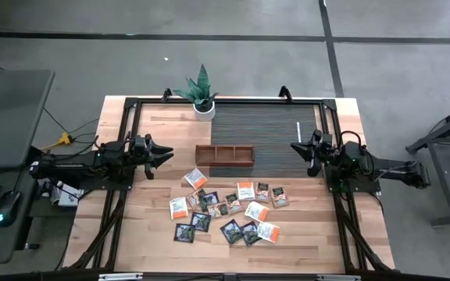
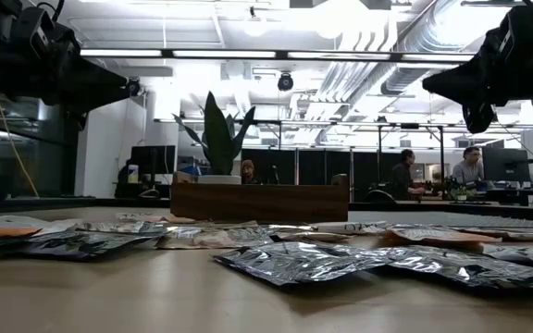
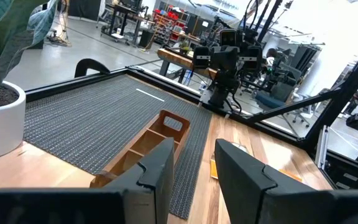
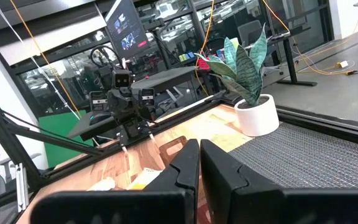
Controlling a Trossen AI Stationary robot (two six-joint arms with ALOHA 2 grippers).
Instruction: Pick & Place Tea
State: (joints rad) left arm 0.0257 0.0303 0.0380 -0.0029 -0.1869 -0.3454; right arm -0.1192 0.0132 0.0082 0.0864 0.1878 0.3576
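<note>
The tea sachets [image 1: 226, 211] lie scattered flat on the bare wood of the surface [image 1: 147, 242], in a loose cluster on the near side of the wooden tray [image 1: 224, 155]. Some are white and orange, others dark with a light label, and several overlap at their edges. None sits in the tray, whose three compartments look empty from above (it rests at the near edge of the dark ribbed mat [image 1: 264, 133]).

The left pincer [image 1: 165, 152] hangs above the surface to the left of the tray, pointing toward it, well apart from the sachets. Its fingers [image 3: 157, 177] stand partly spread with a clear gap between them, and nothing is in that gap.

The right pincer [image 1: 296, 147] hovers on the far right side over the mat, facing the left arm across the tray. Its fingers [image 4: 185, 168] are pressed almost together, holding nothing.

A potted plant [image 1: 201, 92] in a white pot stands at the far edge of the surface, behind the tray. In the low view, people sit at desks in the room beyond.
</note>
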